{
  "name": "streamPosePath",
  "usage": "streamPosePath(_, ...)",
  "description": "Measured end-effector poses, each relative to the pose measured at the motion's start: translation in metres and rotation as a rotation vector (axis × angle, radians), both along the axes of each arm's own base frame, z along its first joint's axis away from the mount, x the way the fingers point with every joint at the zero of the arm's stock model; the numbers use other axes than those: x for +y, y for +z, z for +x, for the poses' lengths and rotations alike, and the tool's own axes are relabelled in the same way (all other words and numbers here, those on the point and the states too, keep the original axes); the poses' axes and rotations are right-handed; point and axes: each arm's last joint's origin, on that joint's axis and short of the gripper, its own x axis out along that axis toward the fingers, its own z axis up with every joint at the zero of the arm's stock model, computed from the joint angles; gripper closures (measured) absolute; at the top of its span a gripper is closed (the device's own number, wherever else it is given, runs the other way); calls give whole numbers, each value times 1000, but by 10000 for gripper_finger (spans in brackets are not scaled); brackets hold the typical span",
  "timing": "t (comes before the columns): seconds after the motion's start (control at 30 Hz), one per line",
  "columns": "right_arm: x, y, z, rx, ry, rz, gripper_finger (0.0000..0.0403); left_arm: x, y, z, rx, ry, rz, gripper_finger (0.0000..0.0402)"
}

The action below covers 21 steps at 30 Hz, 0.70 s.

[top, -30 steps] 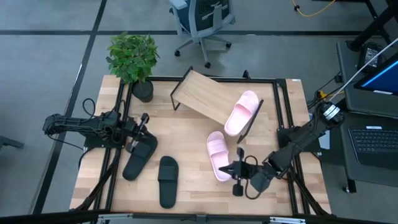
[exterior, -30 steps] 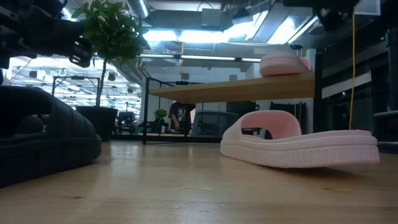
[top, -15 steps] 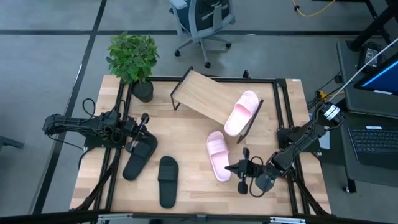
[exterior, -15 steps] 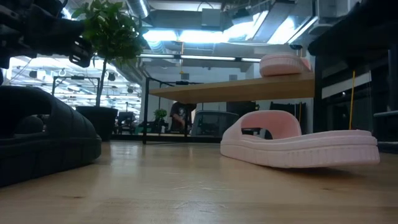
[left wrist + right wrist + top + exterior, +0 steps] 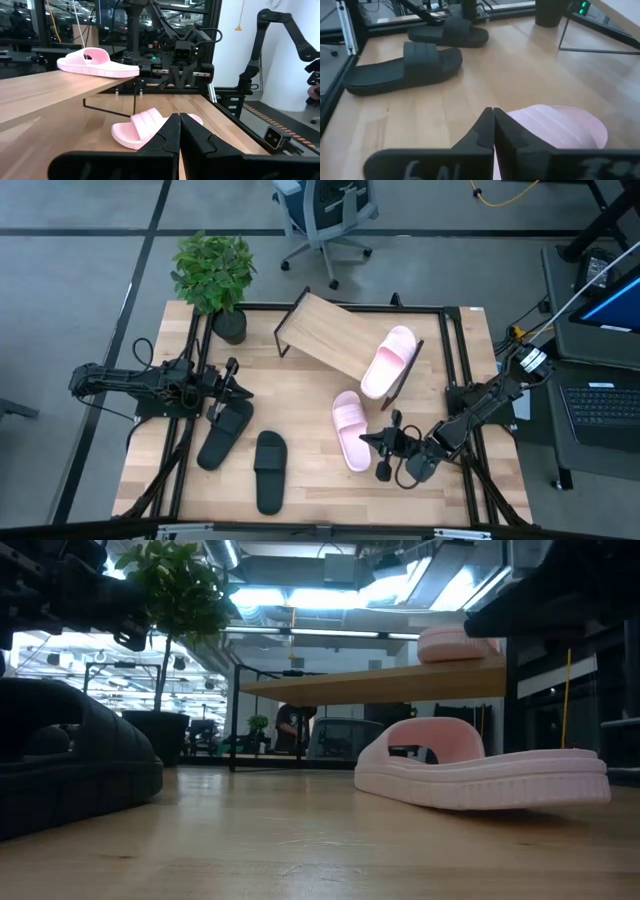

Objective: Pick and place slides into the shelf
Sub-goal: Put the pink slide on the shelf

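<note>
Right gripper (image 5: 383,444) hovers over the edge of the pink slide on the table (image 5: 349,428), fingers pressed together, holding nothing. Left gripper (image 5: 235,385) hovers over the nearer black slide (image 5: 224,433), fingers also closed and empty. Second black slide (image 5: 270,470) lies flat just beside it. Other pink slide (image 5: 387,361) rests on the slanted shelf (image 5: 322,333), at its right end. Potted plant (image 5: 214,272) stands at the table's back left corner.
</note>
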Motion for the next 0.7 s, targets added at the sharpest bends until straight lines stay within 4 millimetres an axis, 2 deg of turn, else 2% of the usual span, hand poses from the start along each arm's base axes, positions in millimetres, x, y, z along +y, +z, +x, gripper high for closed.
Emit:
streamPosePath(0.13,-2,8,12,46,56,-32,400,0,0,0,0,0,0,401)
streamPosePath(0.27,6,35,26,105,113,-136,400,0,0,0,0,0,0,401)
streamPosePath(0.43,14,65,34,231,108,-192,400,0,-1,0,11,0,1,401)
streamPosePath(0.57,22,76,46,327,135,-234,401,0,-1,0,8,1,17,401)
streamPosePath(0.7,32,77,63,436,159,-352,401,0,-1,0,2,3,51,401)
